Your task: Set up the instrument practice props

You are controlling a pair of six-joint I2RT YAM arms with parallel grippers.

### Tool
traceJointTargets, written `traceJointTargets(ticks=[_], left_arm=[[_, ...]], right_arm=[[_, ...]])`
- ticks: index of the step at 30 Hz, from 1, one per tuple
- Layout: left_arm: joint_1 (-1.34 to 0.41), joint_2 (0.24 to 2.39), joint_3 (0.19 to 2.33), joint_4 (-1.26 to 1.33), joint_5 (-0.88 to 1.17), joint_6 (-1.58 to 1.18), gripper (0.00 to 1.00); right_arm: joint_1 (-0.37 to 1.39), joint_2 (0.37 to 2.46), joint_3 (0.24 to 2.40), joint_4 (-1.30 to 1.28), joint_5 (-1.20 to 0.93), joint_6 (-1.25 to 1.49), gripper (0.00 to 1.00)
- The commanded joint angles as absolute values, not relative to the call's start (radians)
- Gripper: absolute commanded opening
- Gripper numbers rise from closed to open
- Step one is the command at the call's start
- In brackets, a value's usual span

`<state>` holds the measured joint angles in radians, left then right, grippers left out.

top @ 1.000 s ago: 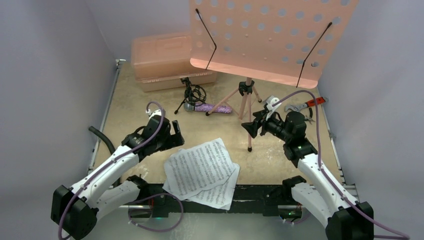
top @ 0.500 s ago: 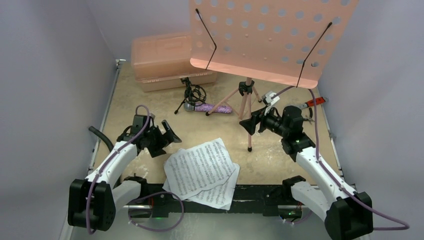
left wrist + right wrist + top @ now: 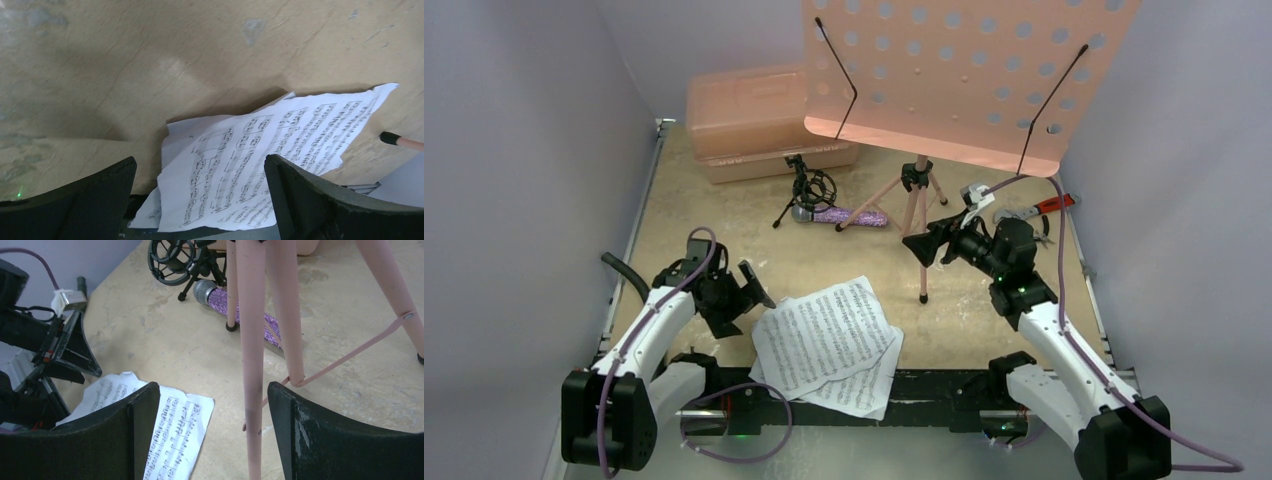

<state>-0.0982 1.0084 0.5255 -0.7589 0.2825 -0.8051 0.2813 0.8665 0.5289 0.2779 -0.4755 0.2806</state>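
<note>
At the near middle of the tabletop (image 3: 714, 225), the white sheet-music pages (image 3: 829, 335) lie flat in a loose, fanned stack with the printed staves up. Their long axis runs diagonally, from near-left to far-right.

Left pincer (image 3: 742, 305): jaws fully spread, nothing held. It sits low, just left of the stack's left edge. In the wrist view that edge lies straight ahead between the fingers (image 3: 80, 200), and a shadow under it suggests it lifts slightly off the surface.

Right pincer (image 3: 924, 245): jaws wide apart, empty, facing the near leg of the pink music stand (image 3: 964, 70) with no contact visible.

The stand is upright on its tripod, its perforated tray bare under two black wire page-holders.

Judgement: the left arm is clearly nearer the pages. The coming move likely needs one finger slid under the raised edge, and thin paper may slip or fan out.

The purple microphone (image 3: 849, 215) lies on its side by the small black mic stand (image 3: 809, 190), well behind the pages.
</note>
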Motion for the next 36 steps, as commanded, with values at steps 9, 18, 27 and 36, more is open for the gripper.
traceJointTargets(ticks=[9, 18, 27, 36], left_arm=[[-0.092, 0.832, 0.402, -0.731, 0.400, -0.883, 0.94], [-0.092, 0.714, 0.296, -0.326, 0.591, -1.051, 0.77], [-0.093, 0.722, 0.212, -0.105, 0.673, -1.116, 0.64], [-0.107, 0.785, 0.199, -0.049, 0.695, -1.074, 0.60]], right_arm=[[0.286, 0.791, 0.465, 0.427, -0.524, 0.438, 0.82], [0.284, 0.718, 0.470, 0.399, -0.525, 0.429, 0.83], [0.285, 0.693, 0.454, 0.420, -0.543, 0.416, 0.83], [0.284, 0.708, 0.484, 0.419, -0.564, 0.383, 0.83]])
